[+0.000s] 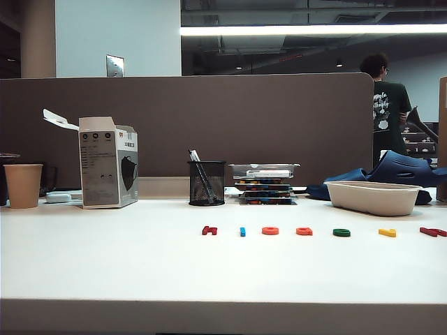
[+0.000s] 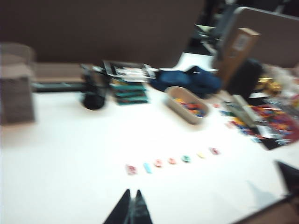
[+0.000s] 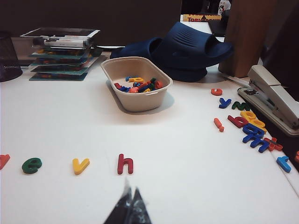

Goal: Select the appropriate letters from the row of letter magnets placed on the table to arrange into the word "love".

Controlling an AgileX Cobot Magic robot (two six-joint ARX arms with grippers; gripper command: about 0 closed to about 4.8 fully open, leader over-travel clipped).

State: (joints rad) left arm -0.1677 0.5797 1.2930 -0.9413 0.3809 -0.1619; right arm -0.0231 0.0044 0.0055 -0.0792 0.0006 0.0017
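Some of the letter magnets [image 1: 304, 231] lie in one row on the tabletop [image 1: 140, 265], in front of the beige tray [image 1: 372, 197]. My left hand [image 2: 131, 205] and right hand [image 3: 129, 203] hover nearby, both pinched closed, empty.

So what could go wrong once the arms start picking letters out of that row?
Two orange-red round letters lie side by side, so one could be mistaken for the other. The blue l is thin and flat on the table, hard to pinch. Both the left gripper and the right gripper are shut and must open first.
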